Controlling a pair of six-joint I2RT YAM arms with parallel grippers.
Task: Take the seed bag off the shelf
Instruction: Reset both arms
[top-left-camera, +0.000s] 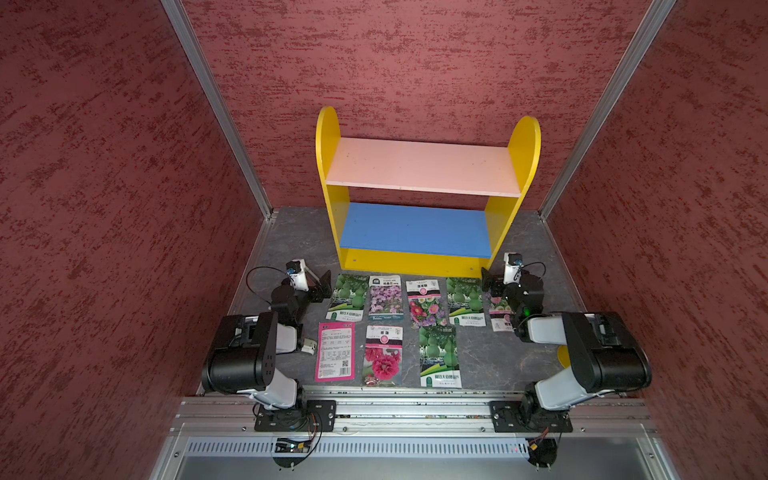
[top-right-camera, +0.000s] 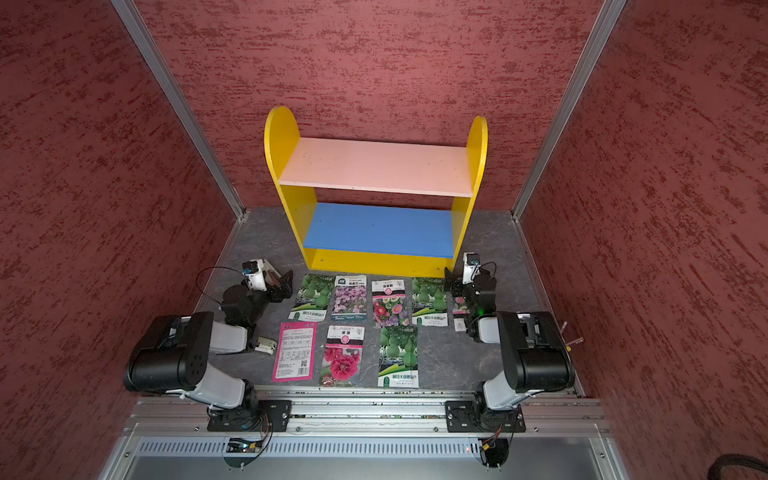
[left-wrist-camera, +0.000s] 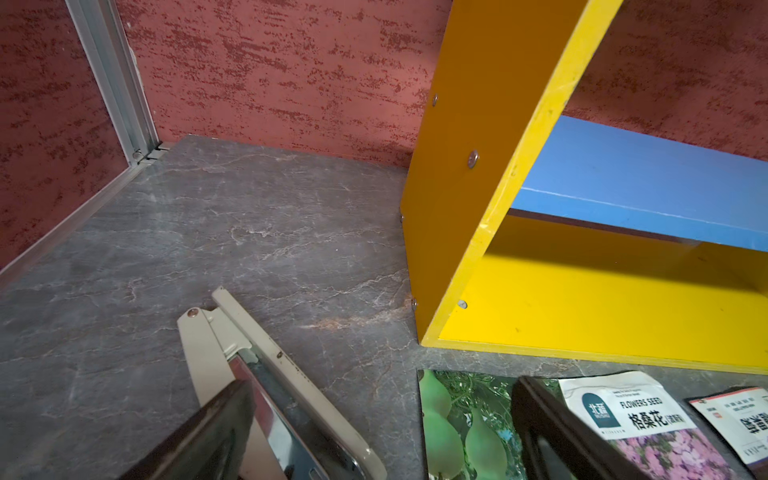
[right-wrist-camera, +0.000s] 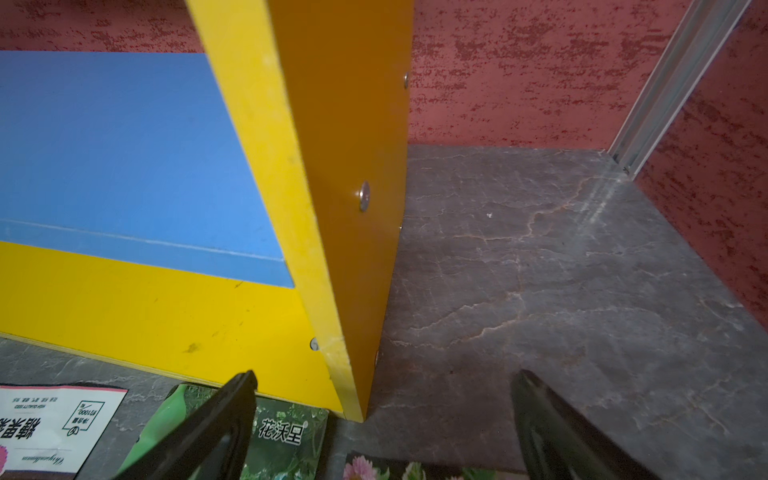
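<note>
On the desk (top-left-camera: 490, 357) in both top views, seed bags (top-left-camera: 386, 297) lie before the shelf (top-left-camera: 328, 137), between left hand (top-left-camera: 319, 286) and right hand (top-left-camera: 489, 283). Left wrist view: jaws wide apart, empty, bags just beside. Right wrist view: likewise.

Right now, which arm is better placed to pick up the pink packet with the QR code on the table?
Left. The pink packet lies close to the left arm, and the left tool stands open near it. The right tool, also open, is across the table, with other packets between.
</note>
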